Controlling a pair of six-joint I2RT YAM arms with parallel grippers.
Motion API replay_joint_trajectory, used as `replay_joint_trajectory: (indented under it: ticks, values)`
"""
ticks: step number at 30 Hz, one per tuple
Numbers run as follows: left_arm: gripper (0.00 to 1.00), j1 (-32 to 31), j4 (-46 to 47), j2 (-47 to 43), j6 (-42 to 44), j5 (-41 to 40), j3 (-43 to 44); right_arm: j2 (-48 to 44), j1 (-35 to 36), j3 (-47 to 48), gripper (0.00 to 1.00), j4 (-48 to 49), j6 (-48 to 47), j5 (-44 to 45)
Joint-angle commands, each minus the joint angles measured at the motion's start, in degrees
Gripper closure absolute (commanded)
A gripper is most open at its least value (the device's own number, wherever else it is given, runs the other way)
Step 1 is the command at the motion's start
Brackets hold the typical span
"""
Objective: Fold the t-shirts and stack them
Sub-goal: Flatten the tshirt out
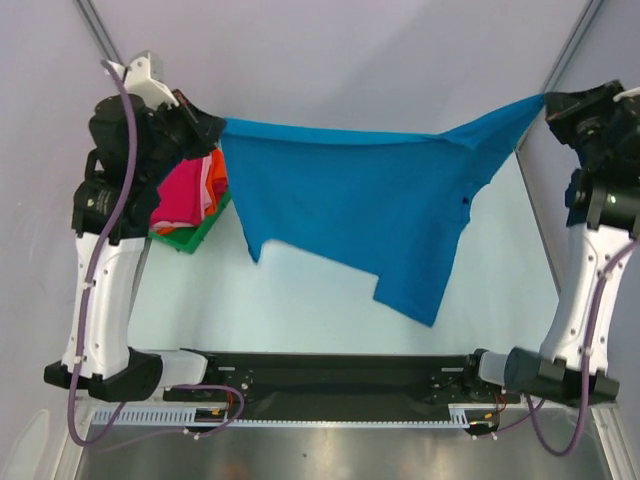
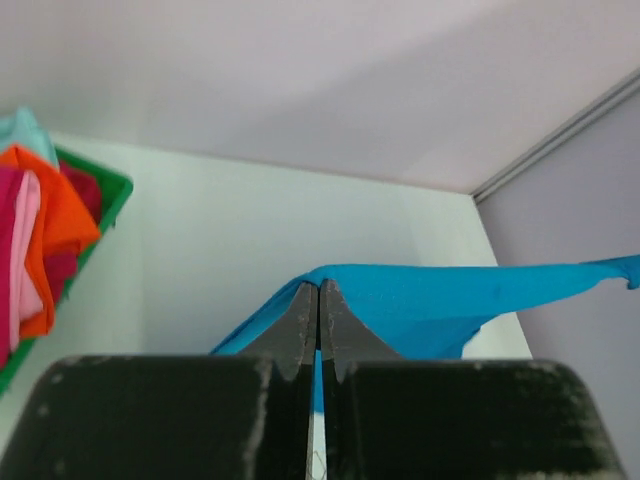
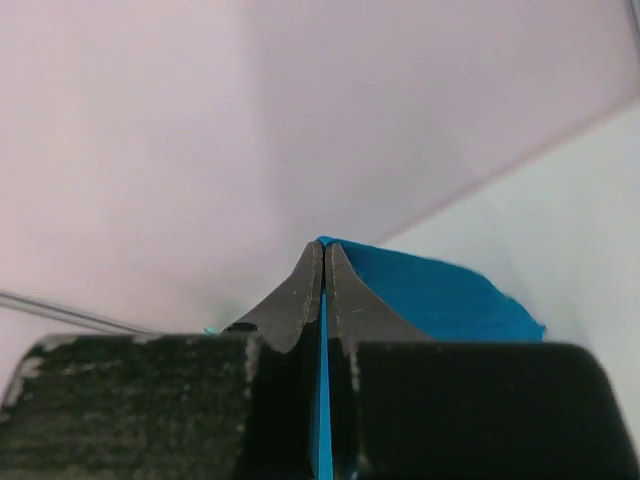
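A large bright blue t-shirt (image 1: 350, 215) hangs stretched in the air between both arms, its lower part drooping toward the table. My left gripper (image 1: 215, 128) is shut on its left top corner, and the blue cloth (image 2: 420, 300) runs off to the right from the pinched jaws. At the far right my right gripper (image 1: 545, 100) is shut on the other end; blue cloth (image 3: 430, 295) shows between and beside its fingers. Other t-shirts, magenta (image 1: 180, 195) and orange (image 2: 55, 215) among them, lie piled at the left.
A green tray (image 1: 195, 238) holds the pile at the back left, partly behind my left arm. Grey walls enclose the pale table (image 1: 320, 310) at the back and sides. A metal rail (image 1: 330, 425) runs along the near edge.
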Motion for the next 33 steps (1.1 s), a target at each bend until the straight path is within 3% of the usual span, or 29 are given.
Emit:
replay_joint_trajectory:
  ticks: [1,4,9,20,22,26,28,33]
  values:
    - [1.0,0.51,5.79,-3.52,6.11,3.33,6.01,-11.02,-0.76,0.11,1.0,13.85,-1.05,1.08]
    - [1.0,0.51,6.4,-6.42,8.74,4.65,9.45,-17.44,-0.76,-0.85,1.0,16.66,-2.29,3.37]
    - [1.0,0.51,7.29,-13.97,11.29,0.17,12.17,-26.14,-0.76,-0.86,1.0,21.14,-2.82,6.27]
    - [1.0,0.42,7.29,-16.8,9.72,-0.53,19.83,-29.59,1.0,3.29,1.0,23.17,-5.37,8.39]
    - [1.0,0.42,9.29,-17.06,9.8,-2.54,16.85,-28.89,1.08,2.14,1.0,24.13,-5.28,7.95]
    - [1.0,0.42,17.03,-20.4,9.46,-5.54,0.88,-27.65,1.79,-4.27,1.0,25.98,-5.98,7.16]
    - [1.0,0.42,20.01,-19.97,9.98,-6.42,-2.83,-26.86,1.96,-9.45,1.0,27.12,-5.98,6.9]
    - [1.0,0.51,27.13,-13.31,11.47,-6.07,-18.38,-22.22,2.05,-21.23,1.0,33.27,-5.71,4.79]
